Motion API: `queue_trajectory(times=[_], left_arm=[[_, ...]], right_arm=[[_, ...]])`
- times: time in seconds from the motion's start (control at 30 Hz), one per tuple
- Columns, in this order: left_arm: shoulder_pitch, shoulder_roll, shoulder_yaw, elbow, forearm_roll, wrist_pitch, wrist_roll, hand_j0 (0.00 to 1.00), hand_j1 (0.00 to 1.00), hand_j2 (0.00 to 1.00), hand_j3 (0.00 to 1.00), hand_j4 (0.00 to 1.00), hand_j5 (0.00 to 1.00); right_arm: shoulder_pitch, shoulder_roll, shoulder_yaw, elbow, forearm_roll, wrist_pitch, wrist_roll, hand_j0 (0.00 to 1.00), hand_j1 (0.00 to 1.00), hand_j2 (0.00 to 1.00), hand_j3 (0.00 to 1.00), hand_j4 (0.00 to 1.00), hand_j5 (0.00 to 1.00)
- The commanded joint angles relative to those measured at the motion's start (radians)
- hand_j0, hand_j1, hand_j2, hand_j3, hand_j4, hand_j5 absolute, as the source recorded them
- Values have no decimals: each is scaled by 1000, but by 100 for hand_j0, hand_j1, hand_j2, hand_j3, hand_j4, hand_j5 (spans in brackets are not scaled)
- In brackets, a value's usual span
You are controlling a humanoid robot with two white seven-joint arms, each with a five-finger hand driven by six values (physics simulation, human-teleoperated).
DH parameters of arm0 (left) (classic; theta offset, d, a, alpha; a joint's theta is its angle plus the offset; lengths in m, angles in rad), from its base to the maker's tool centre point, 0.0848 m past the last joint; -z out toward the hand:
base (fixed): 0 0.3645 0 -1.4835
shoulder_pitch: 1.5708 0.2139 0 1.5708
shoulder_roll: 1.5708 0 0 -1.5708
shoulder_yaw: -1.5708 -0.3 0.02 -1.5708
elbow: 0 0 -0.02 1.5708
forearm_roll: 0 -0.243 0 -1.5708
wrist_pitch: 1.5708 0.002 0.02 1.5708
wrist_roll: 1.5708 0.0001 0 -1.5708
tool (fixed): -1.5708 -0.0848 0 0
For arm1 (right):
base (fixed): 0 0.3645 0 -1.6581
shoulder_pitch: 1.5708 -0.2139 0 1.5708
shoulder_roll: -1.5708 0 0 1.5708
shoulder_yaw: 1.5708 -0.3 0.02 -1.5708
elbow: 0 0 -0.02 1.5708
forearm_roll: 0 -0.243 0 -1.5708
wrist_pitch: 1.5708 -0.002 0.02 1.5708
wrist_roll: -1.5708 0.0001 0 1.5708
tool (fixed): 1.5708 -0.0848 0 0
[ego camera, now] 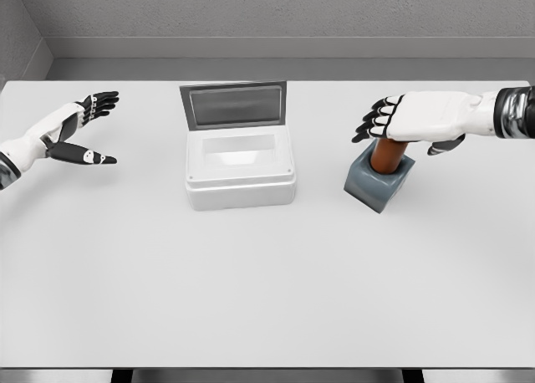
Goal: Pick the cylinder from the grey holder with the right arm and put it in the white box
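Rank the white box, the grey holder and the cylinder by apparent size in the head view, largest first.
1. white box, lid open, clearly largest.
2. grey holder.
3. cylinder, smallest as seen; the holder hides its lower end and the right hand covers its top, so its full size is uncertain.

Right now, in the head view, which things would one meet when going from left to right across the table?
Left hand → white box with its lid open → right hand, above the brown cylinder standing in the grey holder.
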Motion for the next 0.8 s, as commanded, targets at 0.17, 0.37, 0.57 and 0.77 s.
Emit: queue_trajectory(times=[0.17, 0.37, 0.57, 0.77], left_arm=[[-2, 1, 3, 1, 7, 1, 0, 100, 100, 100, 100, 100, 100], [-3, 1, 3, 0, 7, 1, 0, 100, 100, 100, 100, 100, 100], [-3, 1, 3, 1, 7, 1, 0, 100, 100, 100, 100, 100, 100], [-3, 2, 3, 1, 7, 1, 0, 100, 100, 100, 100, 100, 100]], right_arm=[[0, 0, 1, 3, -3, 2, 0, 100, 100, 100, 100, 100, 100], [0, 1, 21, 3, -3, 2, 0, 100, 100, 100, 100, 100, 100], [-5, 1, 21, 3, -3, 2, 0, 94, 94, 94, 94, 94, 94], [-6, 1, 21, 3, -3, 2, 0, 44, 44, 44, 44, 44, 44]])
